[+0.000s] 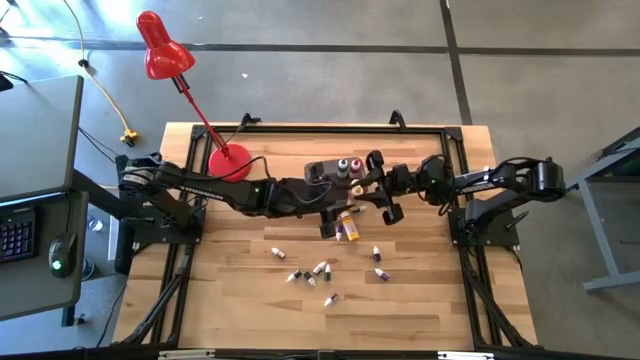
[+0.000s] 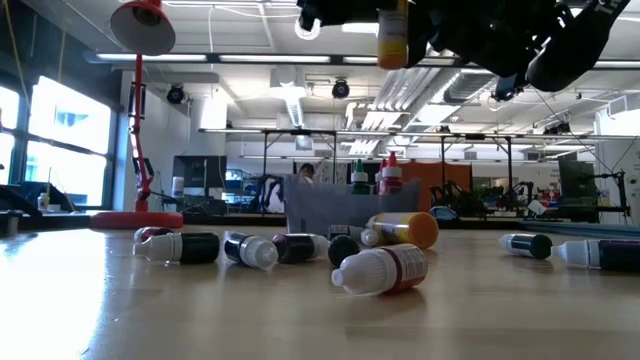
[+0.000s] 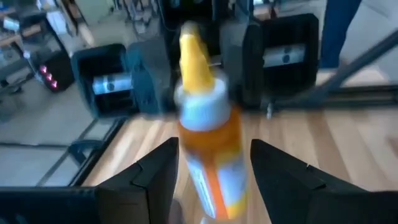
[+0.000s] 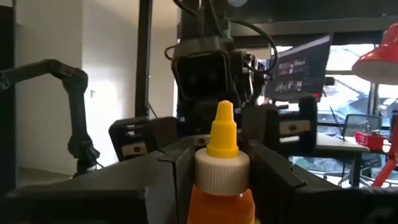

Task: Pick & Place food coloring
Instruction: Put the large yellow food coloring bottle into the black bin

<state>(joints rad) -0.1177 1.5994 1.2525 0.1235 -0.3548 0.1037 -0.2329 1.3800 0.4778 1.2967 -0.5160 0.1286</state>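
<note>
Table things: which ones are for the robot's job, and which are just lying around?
Job: orange bottle held up; scattered little bottles; grey tub with bottles inside.
Just there: red lamp; keyboard; mouse.

two dark jointed arms, black cables along them; each tool has two black wedge-shaped fingers
</note>
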